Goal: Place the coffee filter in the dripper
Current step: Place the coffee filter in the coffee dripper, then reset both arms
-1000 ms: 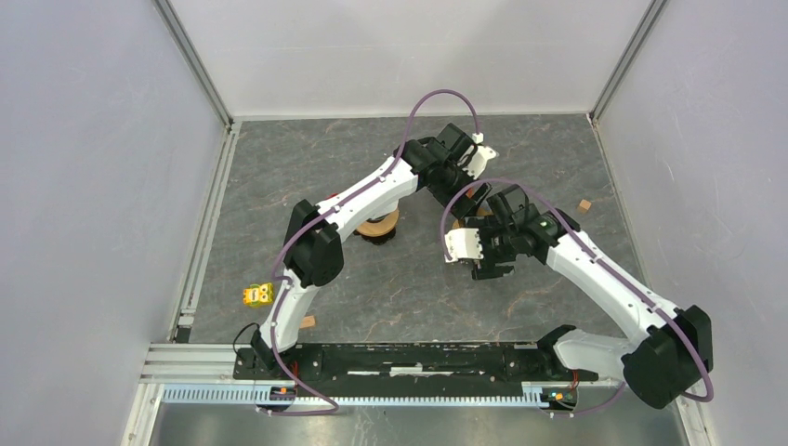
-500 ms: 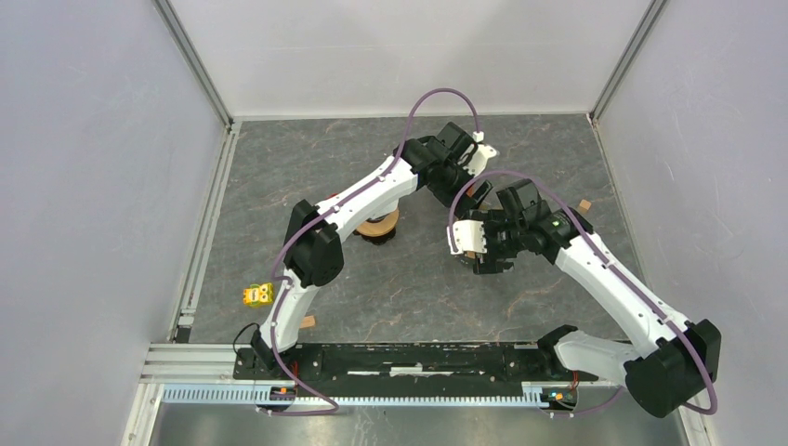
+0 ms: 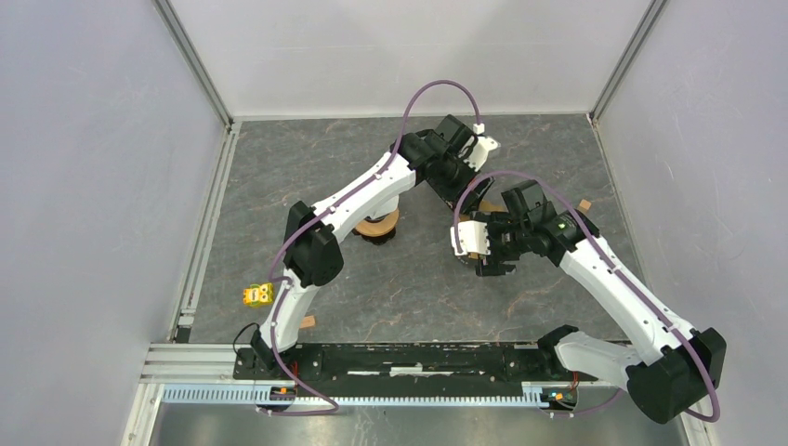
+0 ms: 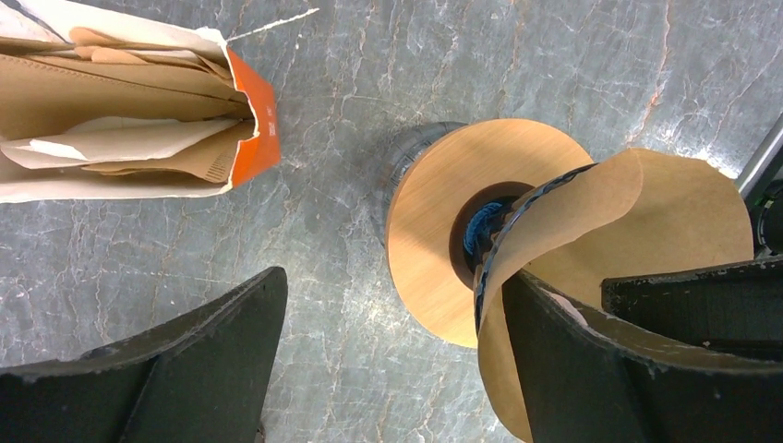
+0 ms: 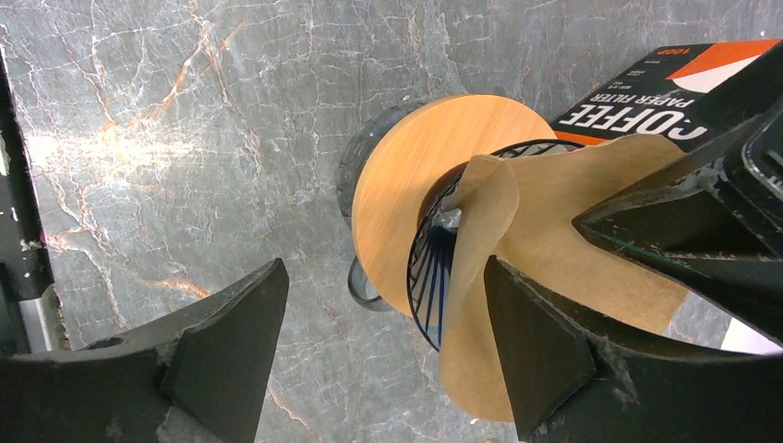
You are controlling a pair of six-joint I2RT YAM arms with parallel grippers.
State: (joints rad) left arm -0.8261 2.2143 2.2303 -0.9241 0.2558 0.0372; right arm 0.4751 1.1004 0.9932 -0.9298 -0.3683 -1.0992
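The dripper has a round wooden collar [image 4: 441, 221] and a dark blue wire cone [image 5: 427, 277], and stands upright on the grey floor. A brown paper coffee filter [image 4: 683, 212] sits folded, part inside the cone and part spilling out; it also shows in the right wrist view [image 5: 572, 212]. My left gripper [image 4: 392, 277] is open, and the filter leans on its right finger [image 4: 591, 369]. My right gripper [image 5: 383, 268] is open, with the filter against its right finger [image 5: 545, 360]. In the top view both grippers, left [image 3: 467, 190] and right [image 3: 483, 251], meet over the dripper and hide it.
An open orange and white coffee filter pack [image 4: 120, 120] lies just beyond the dripper, also in the right wrist view [image 5: 646, 101]. A second round wooden object [image 3: 376, 226] stands under the left forearm. A yellow item [image 3: 257, 295] and small wooden blocks [image 3: 584, 205] lie apart.
My right gripper has risen a little and turned slightly. My left gripper has shifted slightly back. Both stay open.
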